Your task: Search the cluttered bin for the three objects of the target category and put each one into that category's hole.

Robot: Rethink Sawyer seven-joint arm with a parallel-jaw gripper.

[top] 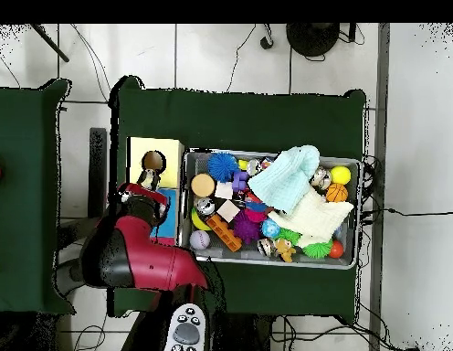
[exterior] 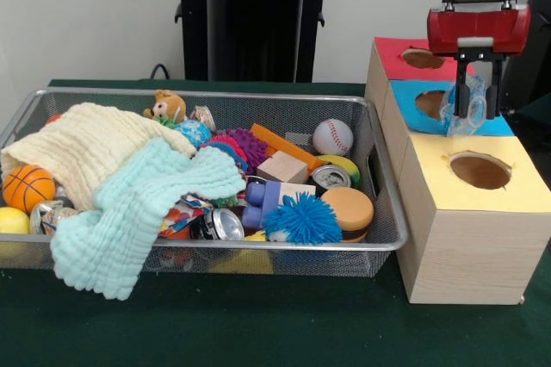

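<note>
My gripper (exterior: 473,114) hangs over the blue-topped box (exterior: 495,126), just right of its hole (exterior: 430,102), and is shut on a clear, crumpled plastic piece (exterior: 456,113) that dangles between the black fingers. The red-topped box (exterior: 392,52) stands behind it and the yellow-topped box (exterior: 508,199) with its hole (exterior: 479,171) in front. In the overhead view the red arm covers the blue box (top: 168,219), and the gripper's fingers overlap the lower part of the yellow box (top: 157,146). The wire bin (exterior: 383,242) holds the clutter.
In the bin lie a cream cloth (exterior: 86,147), a mint cloth (exterior: 138,212), a basketball (exterior: 26,188), a baseball (exterior: 332,136), cans (exterior: 219,224), a blue spiky ball (exterior: 303,219), a wooden block (exterior: 282,166) and a teddy bear (exterior: 168,107).
</note>
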